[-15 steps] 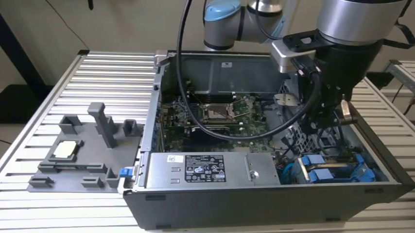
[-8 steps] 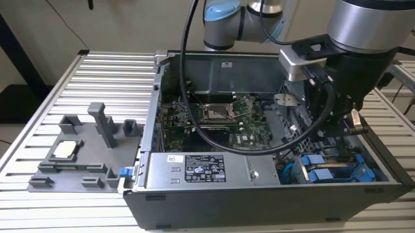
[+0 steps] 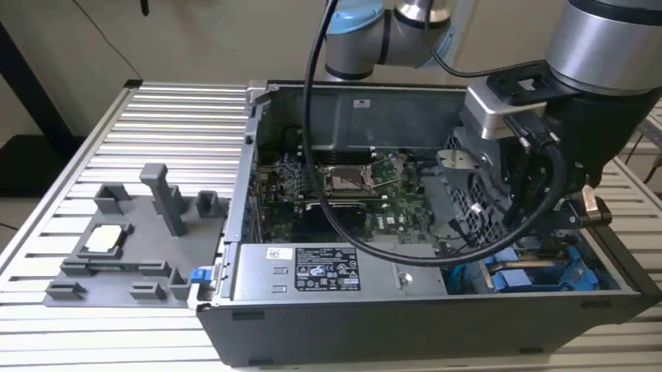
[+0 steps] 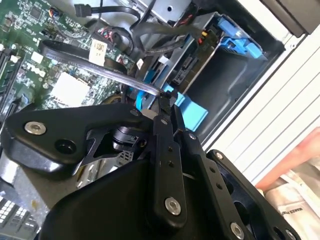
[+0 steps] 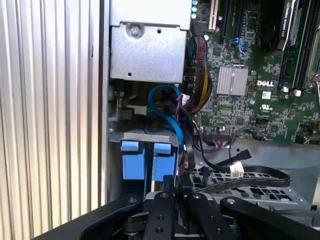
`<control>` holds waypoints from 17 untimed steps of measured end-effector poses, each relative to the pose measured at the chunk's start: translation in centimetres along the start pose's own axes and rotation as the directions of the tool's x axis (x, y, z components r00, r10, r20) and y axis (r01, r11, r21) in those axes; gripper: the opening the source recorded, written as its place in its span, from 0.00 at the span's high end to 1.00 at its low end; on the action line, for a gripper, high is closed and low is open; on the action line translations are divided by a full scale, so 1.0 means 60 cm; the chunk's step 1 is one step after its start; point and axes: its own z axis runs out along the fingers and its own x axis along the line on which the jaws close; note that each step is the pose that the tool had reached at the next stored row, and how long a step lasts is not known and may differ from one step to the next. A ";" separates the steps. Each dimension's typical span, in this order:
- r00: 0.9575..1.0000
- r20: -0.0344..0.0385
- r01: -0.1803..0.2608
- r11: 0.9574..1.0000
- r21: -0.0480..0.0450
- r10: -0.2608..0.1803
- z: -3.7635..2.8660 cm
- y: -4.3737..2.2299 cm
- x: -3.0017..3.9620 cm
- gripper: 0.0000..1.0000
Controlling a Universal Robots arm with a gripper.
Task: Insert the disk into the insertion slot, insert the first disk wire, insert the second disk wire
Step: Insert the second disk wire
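Open computer case (image 3: pixel 414 333) on a slatted table (image 3: pixel 155 116). The robot arm (image 3: pixel 605 46) hangs over the case's near corner at the exterior view's right. Its black cable (image 3: pixel 308 116) loops across the motherboard (image 3: pixel 357 198) and hides part of it. The gripper (image 4: pixel 167 95) is low in the drive bay, right at the blue frame; it is nearly closed. The disk (image 3: pixel 538 277) sits in that bay in its blue frame. Two blue tabs (image 5: pixel 130 161) show side by side in the first wrist view. One blue wire (image 5: pixel 170 117) curls just past the tabs, beside a wire bundle (image 5: pixel 197 95). One silver power supply (image 3: pixel 321 271) stands along the case's near wall. A grey fixture tray (image 3: pixel 139 248), at the exterior view's left beside the case, holds one pale square chip (image 3: pixel 107 238).
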 end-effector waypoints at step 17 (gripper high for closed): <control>1.000 0.002 0.000 0.999 -0.033 0.000 0.007 -0.042 0.020 0.84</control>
